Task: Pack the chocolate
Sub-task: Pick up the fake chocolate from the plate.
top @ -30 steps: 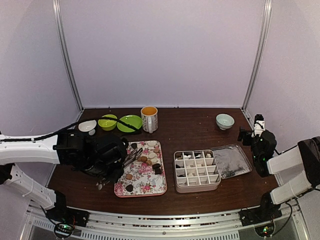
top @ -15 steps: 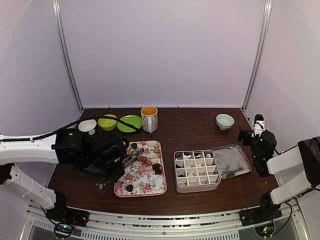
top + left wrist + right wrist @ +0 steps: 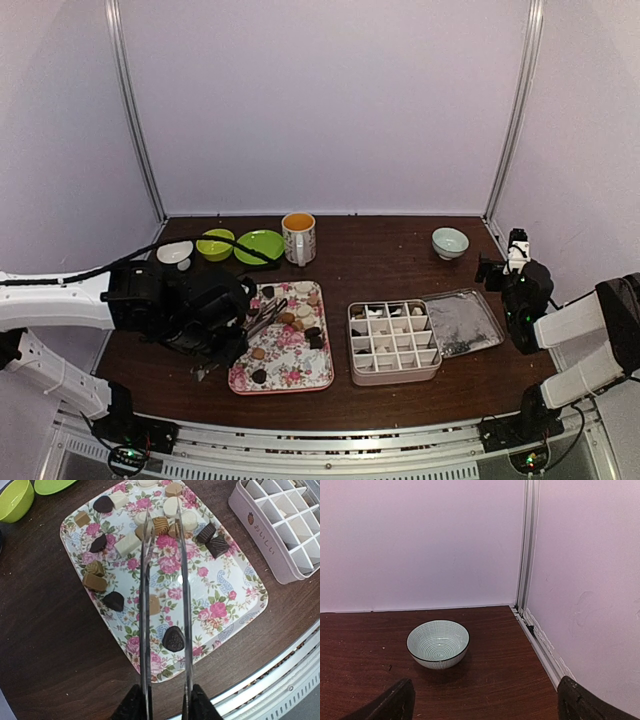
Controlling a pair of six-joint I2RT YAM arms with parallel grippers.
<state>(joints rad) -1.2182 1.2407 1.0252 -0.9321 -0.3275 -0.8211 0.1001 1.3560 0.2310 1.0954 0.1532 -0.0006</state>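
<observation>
The chocolate (image 3: 173, 638) lies as several dark, tan and white pieces scattered on a floral tray (image 3: 225, 587), which shows left of centre from above (image 3: 300, 385). My left gripper (image 3: 165, 705) is shut on a pair of metal tongs (image 3: 186, 605) that reach out over the tray. The tong tips stand on either side of a tan ridged piece (image 3: 161, 525) in the far cluster. From above, the left gripper (image 3: 225, 335) sits at the tray's left edge. My right gripper (image 3: 485, 705) hangs open and empty at the far right (image 3: 505, 262).
A pink compartment box (image 3: 393, 340) holding a few pieces stands right of the tray, with its lid (image 3: 462, 322) beside it. A striped bowl (image 3: 438, 643) sits at the back right. Green bowls (image 3: 258, 244), a white dish (image 3: 175, 252) and a mug (image 3: 298, 237) line the back left.
The left arm with the tongs has shifted only very slightly. The right arm has not moved.
</observation>
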